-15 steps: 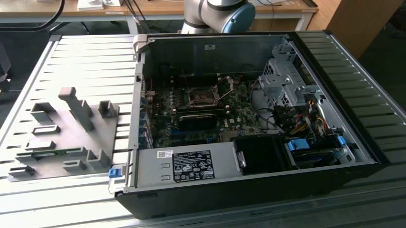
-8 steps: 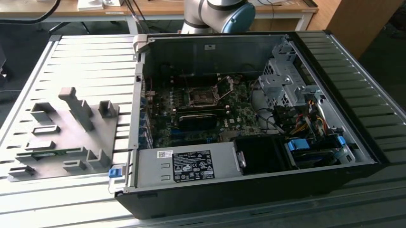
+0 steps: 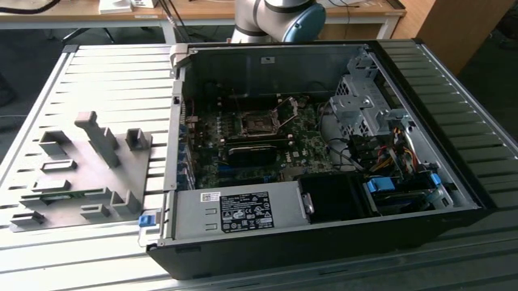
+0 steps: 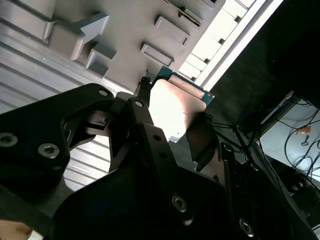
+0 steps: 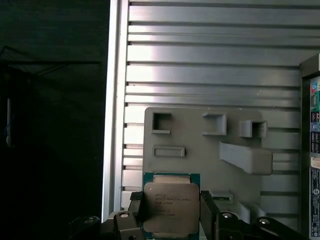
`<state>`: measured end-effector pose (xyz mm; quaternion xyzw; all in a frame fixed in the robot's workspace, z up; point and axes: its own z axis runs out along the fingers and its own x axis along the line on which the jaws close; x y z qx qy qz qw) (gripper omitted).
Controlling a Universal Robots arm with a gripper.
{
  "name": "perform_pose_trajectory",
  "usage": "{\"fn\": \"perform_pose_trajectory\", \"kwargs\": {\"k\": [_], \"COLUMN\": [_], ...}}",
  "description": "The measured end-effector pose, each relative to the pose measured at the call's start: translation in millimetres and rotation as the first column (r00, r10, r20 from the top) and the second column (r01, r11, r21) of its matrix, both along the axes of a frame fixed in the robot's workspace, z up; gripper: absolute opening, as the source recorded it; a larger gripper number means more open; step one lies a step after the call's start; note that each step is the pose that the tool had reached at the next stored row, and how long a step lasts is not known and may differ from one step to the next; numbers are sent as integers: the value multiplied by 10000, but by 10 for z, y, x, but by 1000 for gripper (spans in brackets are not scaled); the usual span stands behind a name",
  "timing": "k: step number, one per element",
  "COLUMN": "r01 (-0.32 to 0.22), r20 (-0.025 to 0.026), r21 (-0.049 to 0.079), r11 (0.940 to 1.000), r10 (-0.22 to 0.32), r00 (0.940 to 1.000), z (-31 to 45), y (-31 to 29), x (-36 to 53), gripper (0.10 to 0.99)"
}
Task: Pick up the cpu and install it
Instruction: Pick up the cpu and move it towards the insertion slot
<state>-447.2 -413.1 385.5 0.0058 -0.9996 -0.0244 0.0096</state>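
The cpu (image 5: 170, 206), a flat square chip with a silvery top and a thin green rim, sits between the black fingers (image 5: 134, 210) of my gripper (image 5: 171, 214), which is shut on its two opposite edges. In the second wrist view the cpu (image 4: 175, 105) shines between the same fingers (image 4: 142, 122) of the gripper (image 4: 175, 131). It hangs well above the grey holder plate (image 5: 200, 145), clear of it. The dark square socket (image 3: 257, 125) with its wire lever lies on the motherboard inside the open computer case (image 3: 186, 121).
The grey holder plate (image 3: 81, 176) with raised blocks lies on the slatted metal table (image 3: 113, 79) at the exterior view's left of the case. Drive cages and cable bundles (image 3: 380, 139) fill the case's right side. The arm's base (image 3: 279, 18) stands behind the case.
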Motion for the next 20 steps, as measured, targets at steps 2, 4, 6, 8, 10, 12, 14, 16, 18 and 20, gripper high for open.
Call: {"fn": "perform_pose_trajectory", "kwargs": {"k": [2, 4, 6, 8, 10, 12, 14, 16, 18, 20], "r01": [-1, 0, 0, 0, 0, 0, 0, 1, 0, 0], "r20": [2, 1, 0, 0, 1, 3, 0, 0, 1, 0], "r21": [1, 1, 0, 0, 1, 1, -3, -3, -2, -3], "r11": [10000, 10000, 10000, 10000, 10000, 10000, 10000, 10000, 10000, 10000], "r10": [1, 0, 0, 0, 0, 0, 0, -1, 0, 0], "r00": [10000, 10000, 10000, 10000, 10000, 10000, 10000, 10000, 10000, 10000], "z": [59, 138, 206, 260, 295, 296, 298, 298, 298, 298], "y": [0, 0, 1, 2, 2, 3, 4, 5, 5, 5], "x": [0, 0, 0, 0, 0, 0, 5, 22, 46, 72], "gripper": [541, 541, 541, 541, 541, 541, 541, 541, 541, 541]}}
